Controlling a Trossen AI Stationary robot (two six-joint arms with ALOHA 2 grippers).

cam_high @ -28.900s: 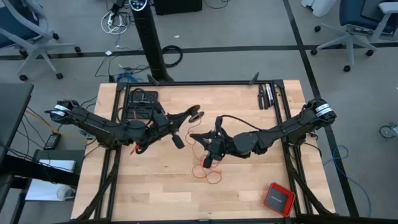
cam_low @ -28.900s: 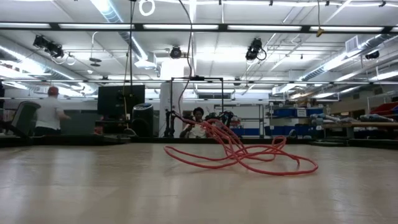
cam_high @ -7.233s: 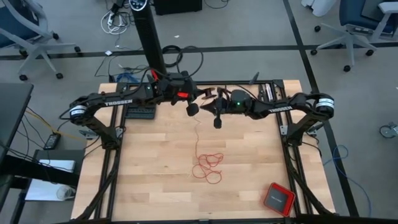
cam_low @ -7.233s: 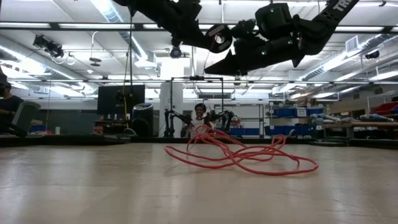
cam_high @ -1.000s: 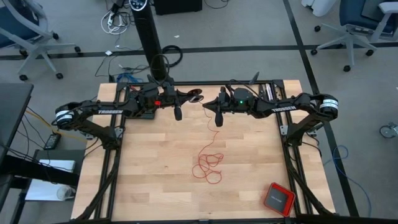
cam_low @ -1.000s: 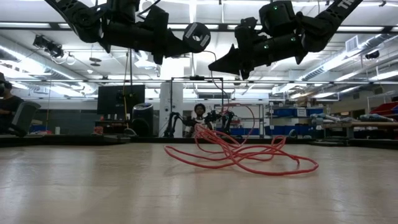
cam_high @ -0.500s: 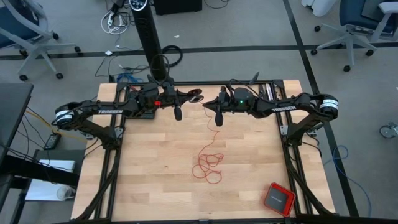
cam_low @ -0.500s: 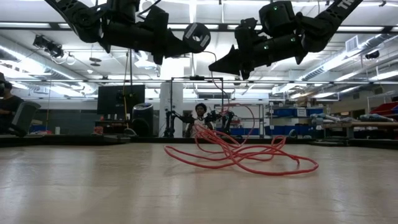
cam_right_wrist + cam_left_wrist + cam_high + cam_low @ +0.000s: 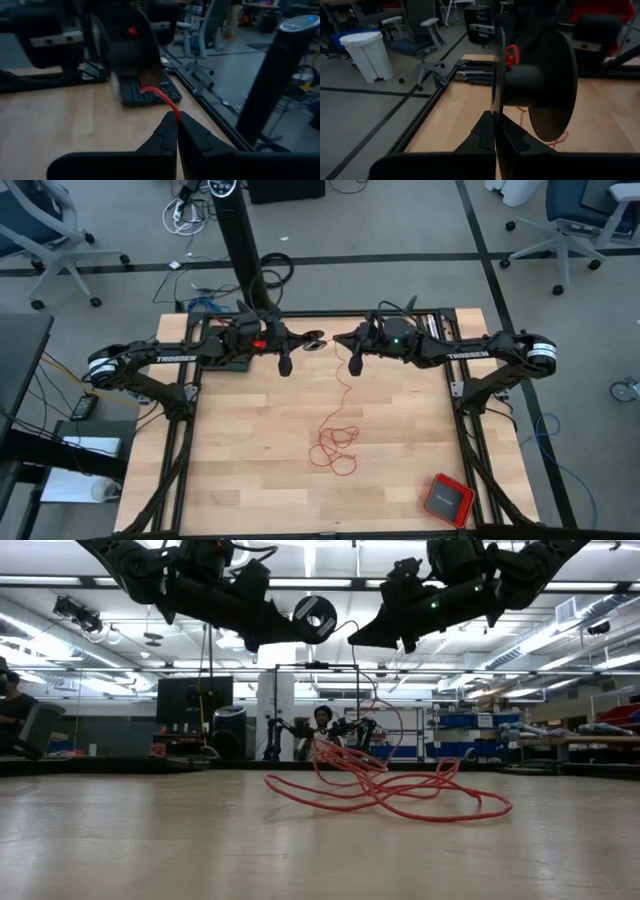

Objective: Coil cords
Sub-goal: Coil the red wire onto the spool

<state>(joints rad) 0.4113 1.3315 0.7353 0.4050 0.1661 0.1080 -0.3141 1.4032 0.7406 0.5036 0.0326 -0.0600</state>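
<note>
Right gripper (image 9: 176, 119), clenched on the cord (image 9: 336, 442), is feeding it toward the left gripper's (image 9: 496, 116) spool (image 9: 535, 85), clenched too; winding seems next

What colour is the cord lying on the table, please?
The cord is red; the low view shows it best.

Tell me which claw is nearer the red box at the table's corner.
The right. The right claw, shut on the red cord, hangs above the table's far middle, on the red box's side. The left claw, shut on a dark spool, faces it from farther off.
</note>
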